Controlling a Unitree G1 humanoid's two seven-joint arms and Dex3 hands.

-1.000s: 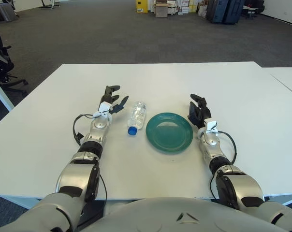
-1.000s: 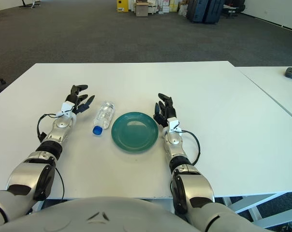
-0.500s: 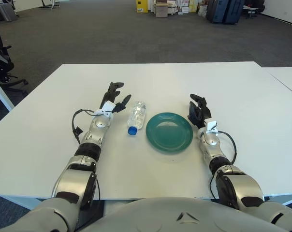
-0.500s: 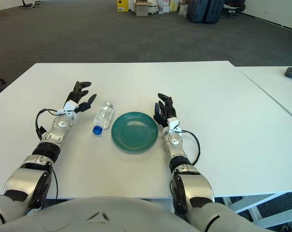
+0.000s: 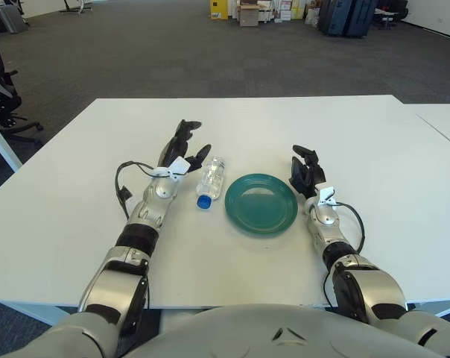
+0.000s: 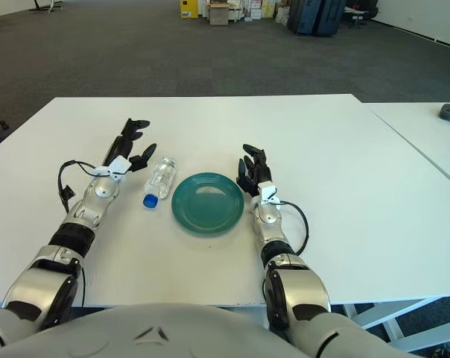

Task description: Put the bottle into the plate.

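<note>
We are at the reach: our left hand (image 5: 185, 150), fingers spread and empty, sits just left of the bottle (image 5: 210, 180) lying at frame centre beside the green plate (image 5: 261, 202). Next we must close around it. Our right hand (image 5: 305, 171) rests relaxed right of the plate.

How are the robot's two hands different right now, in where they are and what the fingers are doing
The left hand reaches forward beside the bottle, on its left; the right hand sits by the right rim of the green plate. The left hand's fingers are spread toward the bottle, not gripping it; the right hand's fingers are loosely relaxed, resting on the table. Both hold nothing.
</note>
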